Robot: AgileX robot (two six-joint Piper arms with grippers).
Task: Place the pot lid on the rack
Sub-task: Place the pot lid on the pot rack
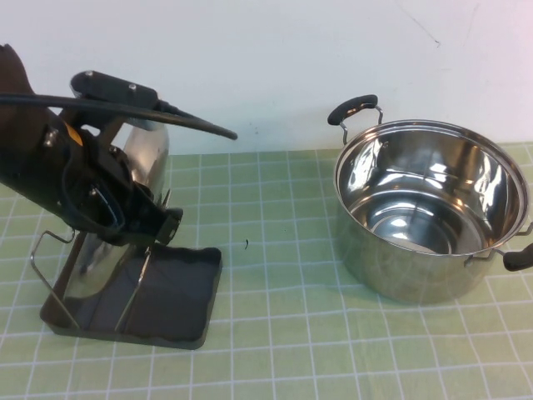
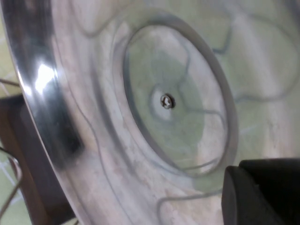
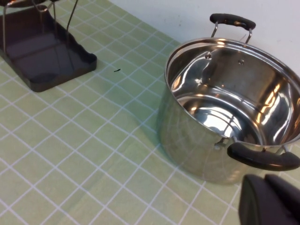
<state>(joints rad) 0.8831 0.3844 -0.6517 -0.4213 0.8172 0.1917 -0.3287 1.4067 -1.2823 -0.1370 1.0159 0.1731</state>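
The pot lid (image 1: 148, 154) stands on edge over the rack (image 1: 179, 283), mostly hidden behind my left arm. Its lower part shows between the wire loops (image 1: 50, 258). My left gripper (image 1: 154, 223) is at the lid's rim above the dark tray and appears shut on the lid. In the left wrist view the lid's shiny underside (image 2: 140, 93) with its centre screw fills the picture. One black finger (image 2: 262, 192) lies against it, and the tray (image 2: 23, 154) shows beside it. My right gripper (image 3: 269, 201) is shut and empty, just beside the pot's near handle; it is out of the high view.
A deep steel pot (image 1: 416, 242) with black side handles stands open at the right and also shows in the right wrist view (image 3: 201, 140). The rack shows far off in the right wrist view (image 3: 42, 51). A green checked cloth (image 1: 275, 333) covers the table. A white wall lies behind.
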